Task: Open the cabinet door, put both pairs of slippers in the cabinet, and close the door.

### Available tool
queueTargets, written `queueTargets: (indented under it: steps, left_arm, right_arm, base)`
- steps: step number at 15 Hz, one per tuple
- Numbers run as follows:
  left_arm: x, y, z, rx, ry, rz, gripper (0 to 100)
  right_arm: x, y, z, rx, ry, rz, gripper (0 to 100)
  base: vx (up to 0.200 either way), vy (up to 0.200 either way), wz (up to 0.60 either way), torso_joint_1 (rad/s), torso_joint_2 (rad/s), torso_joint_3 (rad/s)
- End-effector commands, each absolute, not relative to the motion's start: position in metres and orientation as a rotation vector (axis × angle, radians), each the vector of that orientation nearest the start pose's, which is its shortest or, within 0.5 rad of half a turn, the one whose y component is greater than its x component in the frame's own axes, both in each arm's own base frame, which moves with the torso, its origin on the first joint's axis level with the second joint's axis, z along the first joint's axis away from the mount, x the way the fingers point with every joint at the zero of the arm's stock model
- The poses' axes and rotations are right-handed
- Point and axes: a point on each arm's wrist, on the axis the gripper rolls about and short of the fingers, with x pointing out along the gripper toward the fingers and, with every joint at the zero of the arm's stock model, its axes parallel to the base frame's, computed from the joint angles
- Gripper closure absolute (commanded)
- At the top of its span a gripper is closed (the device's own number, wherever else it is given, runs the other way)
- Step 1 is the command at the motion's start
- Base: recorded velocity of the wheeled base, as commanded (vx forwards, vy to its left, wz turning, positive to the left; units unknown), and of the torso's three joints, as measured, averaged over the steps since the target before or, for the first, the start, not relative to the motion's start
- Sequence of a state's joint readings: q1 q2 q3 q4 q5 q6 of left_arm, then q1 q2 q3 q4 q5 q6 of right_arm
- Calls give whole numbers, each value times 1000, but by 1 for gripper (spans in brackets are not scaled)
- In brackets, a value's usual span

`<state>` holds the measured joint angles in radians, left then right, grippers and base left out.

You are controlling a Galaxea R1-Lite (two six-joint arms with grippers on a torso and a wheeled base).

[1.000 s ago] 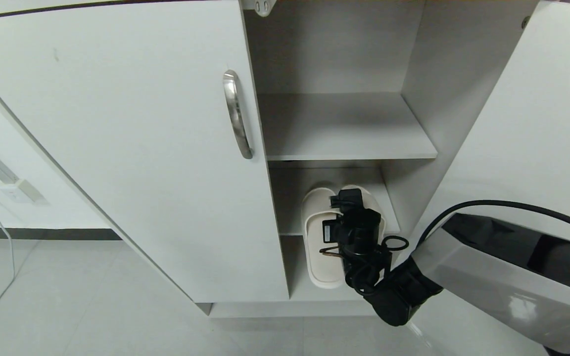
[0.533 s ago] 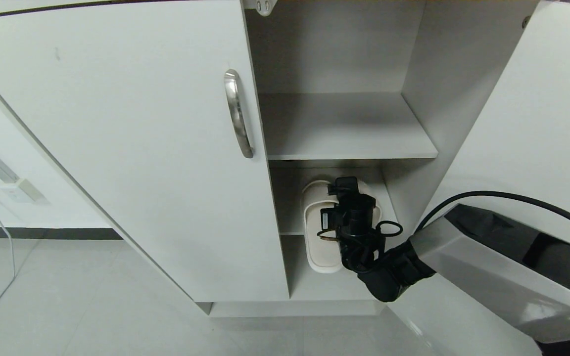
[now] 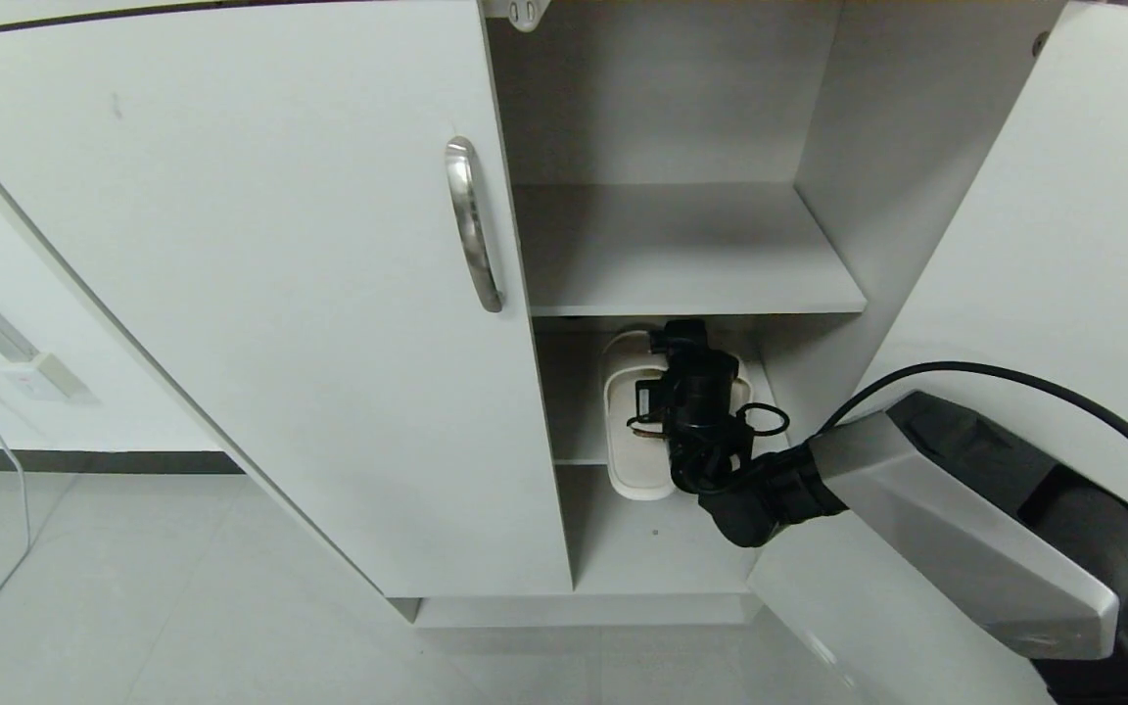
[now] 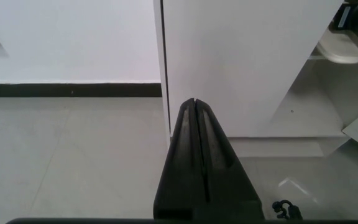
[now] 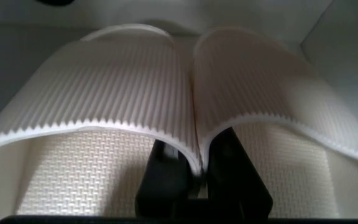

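The right arm extends from the lower right into the open cabinet (image 3: 868, 147). Its claw (image 3: 683, 348) pinches the touching inner straps of the white slippers (image 3: 634, 431) on the lower shelf (image 3: 579, 416), heels overhanging. The wrist hides most of the right slipper. The left claw (image 4: 194, 104), fingers pressed together, hangs above the floor (image 4: 73, 162).

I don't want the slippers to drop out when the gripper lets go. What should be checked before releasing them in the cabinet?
1. Right door swung wide open: ok.
2. Right gripper shut on the inner walls of both slippers: ok.
3. Slippers fully on the lower shelf: not ok, the heels overhang its front edge.
4. Soles resting on the shelf: cannot tell.
5. Left gripper shut and clear of the slippers: ok.
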<state>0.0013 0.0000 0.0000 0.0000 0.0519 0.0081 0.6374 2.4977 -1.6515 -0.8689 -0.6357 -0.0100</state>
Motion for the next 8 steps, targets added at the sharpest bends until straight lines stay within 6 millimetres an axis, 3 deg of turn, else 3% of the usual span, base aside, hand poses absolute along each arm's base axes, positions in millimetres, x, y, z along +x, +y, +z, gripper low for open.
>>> queueTargets:
  steps: [1, 8]
  left_arm:
    - [-23, 1, 76, 8, 0, 54, 100]
    - [-23, 1, 76, 8, 2, 58, 100]
  right_arm:
    - [424, 295, 98, 7, -23, -3, 100]
    - [426, 296, 90, -12, 4, -5, 100]
  base:
    - [0, 0, 0, 0, 0, 0]
    - [0, 0, 0, 0, 0, 0]
